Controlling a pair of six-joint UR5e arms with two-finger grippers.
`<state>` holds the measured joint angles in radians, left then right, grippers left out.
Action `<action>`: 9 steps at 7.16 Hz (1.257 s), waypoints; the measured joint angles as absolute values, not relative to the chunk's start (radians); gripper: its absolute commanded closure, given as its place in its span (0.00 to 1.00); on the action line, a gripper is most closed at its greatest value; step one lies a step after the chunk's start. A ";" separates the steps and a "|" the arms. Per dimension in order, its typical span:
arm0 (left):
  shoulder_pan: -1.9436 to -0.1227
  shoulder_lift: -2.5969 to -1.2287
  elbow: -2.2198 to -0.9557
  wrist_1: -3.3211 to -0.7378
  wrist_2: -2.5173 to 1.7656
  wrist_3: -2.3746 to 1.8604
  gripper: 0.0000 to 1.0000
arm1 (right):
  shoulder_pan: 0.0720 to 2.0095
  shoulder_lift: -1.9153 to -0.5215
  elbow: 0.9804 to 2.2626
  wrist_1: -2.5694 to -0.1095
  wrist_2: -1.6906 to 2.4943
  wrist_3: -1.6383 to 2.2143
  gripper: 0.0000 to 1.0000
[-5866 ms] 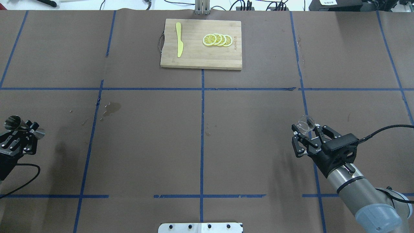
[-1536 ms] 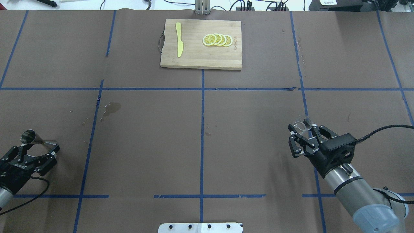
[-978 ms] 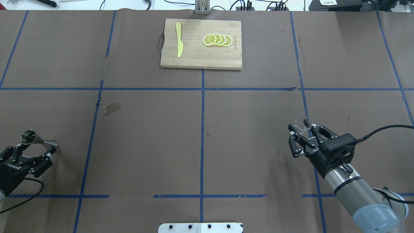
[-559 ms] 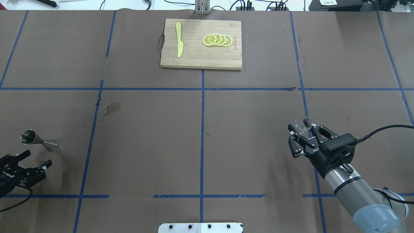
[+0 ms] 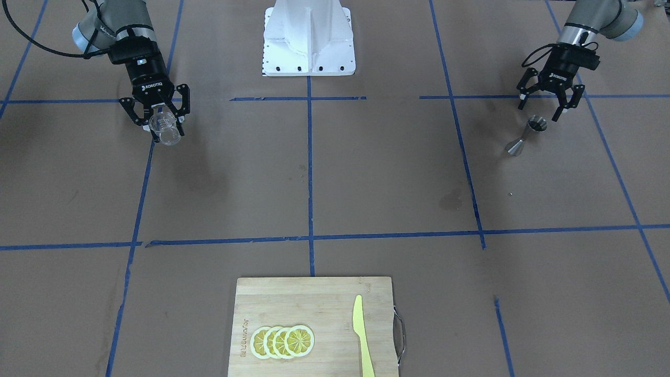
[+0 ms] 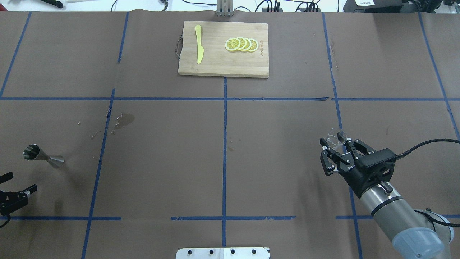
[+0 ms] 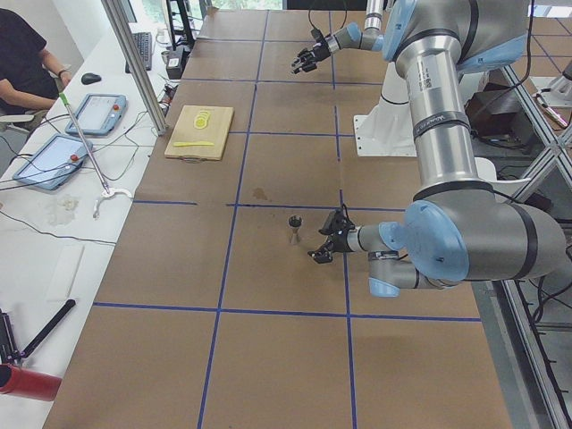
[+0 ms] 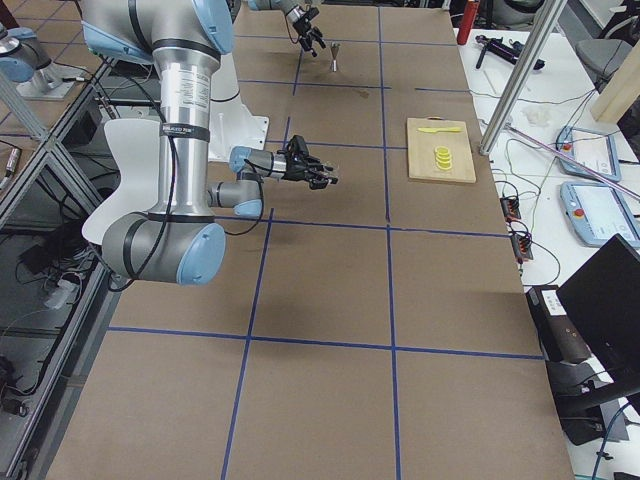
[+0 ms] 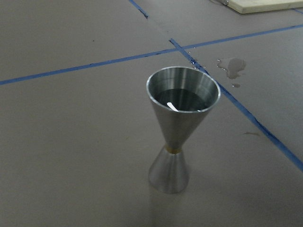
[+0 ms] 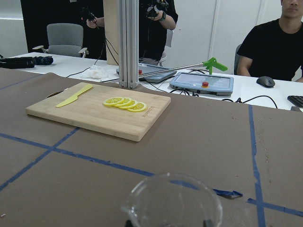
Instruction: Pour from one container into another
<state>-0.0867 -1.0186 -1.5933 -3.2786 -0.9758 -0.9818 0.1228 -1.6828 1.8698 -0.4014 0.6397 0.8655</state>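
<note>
The steel jigger (image 6: pixel 43 156) stands upright on the brown table at the left, free of any grip. In the left wrist view its upper cone (image 9: pixel 182 97) holds liquid. My left gripper (image 6: pixel 17 182) is open and drawn back from the jigger toward the near left edge; it also shows across the table (image 5: pixel 540 111). My right gripper (image 6: pixel 333 144) is shut on the clear glass cup (image 6: pixel 337 136), held above the table at the right. The cup's rim (image 10: pixel 173 201) fills the bottom of the right wrist view and looks level.
A wooden cutting board (image 6: pixel 215 64) with lemon slices (image 6: pixel 241 44) and a yellow knife (image 6: pixel 198 43) lies at the far middle. A wet stain (image 6: pixel 125 119) marks the paper beyond the jigger. People sit behind the far edge (image 10: pixel 274 42).
My left gripper lowered the jigger to the table, opened, and pulled back toward the near left edge. The jigger stays standing. The right arm with the cup has hardly moved.
</note>
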 measured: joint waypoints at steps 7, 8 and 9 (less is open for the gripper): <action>-0.845 -1.310 -1.488 -2.948 -1.617 -0.590 0.01 | 0.123 -1.684 1.856 -0.402 0.640 0.877 1.00; -0.952 -1.402 -1.482 -2.812 -1.713 -0.517 0.00 | 0.124 -1.685 1.853 -0.402 0.640 0.881 1.00; -1.052 -1.480 -1.477 -2.678 -1.803 -0.459 0.00 | 0.125 -1.687 1.850 -0.402 0.640 0.896 1.00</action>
<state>-1.0519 -1.4797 -1.4767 -2.6776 -1.8029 -0.4588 0.1250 -1.6872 1.8503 -0.4023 0.6397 0.8961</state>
